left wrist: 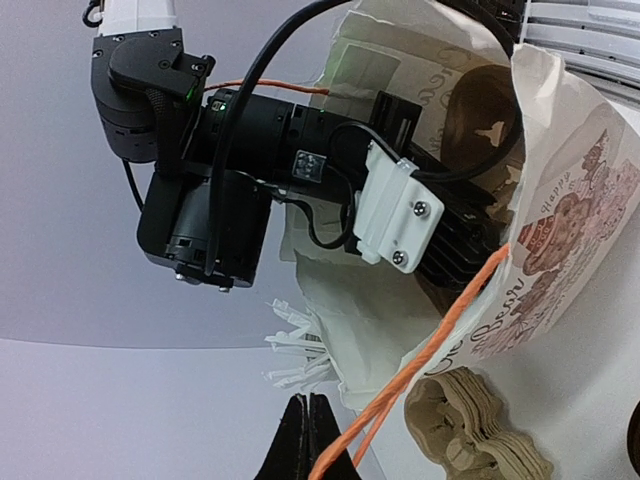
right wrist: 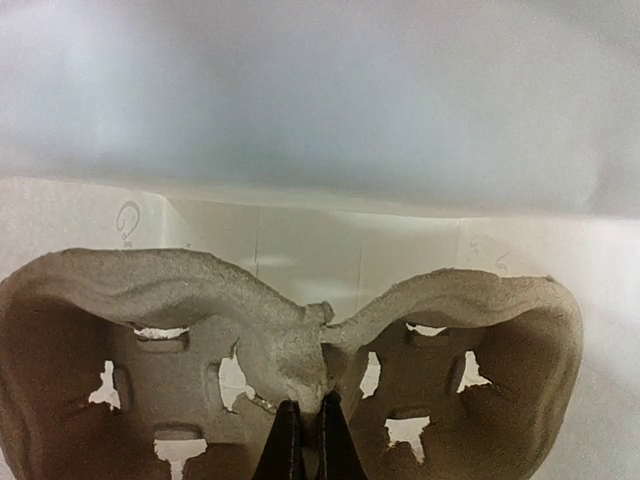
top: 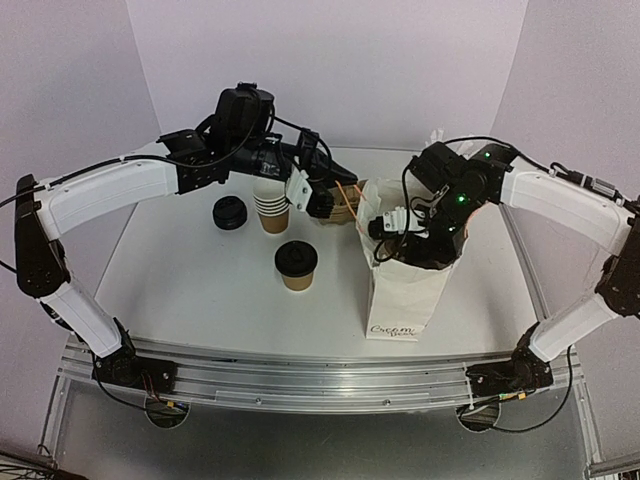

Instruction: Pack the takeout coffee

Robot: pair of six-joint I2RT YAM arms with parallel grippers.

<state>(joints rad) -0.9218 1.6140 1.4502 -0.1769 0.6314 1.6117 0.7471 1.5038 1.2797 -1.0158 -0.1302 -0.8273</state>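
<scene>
On white table (top: pixel 180 290), white paper bag (top: pixel 405 300) stands upright, right of centre. Right gripper (right wrist: pixel 305 412) inside bag mouth, clenched on centre ridge of pulp cup carrier (right wrist: pixel 200 290). Left gripper (left wrist: pixel 310 405) pinched on bag's orange string handle (left wrist: pixel 440 330). Takeout coffee (top: pixel 296 265) stands lidded, just left of bag, untouched.
</scene>
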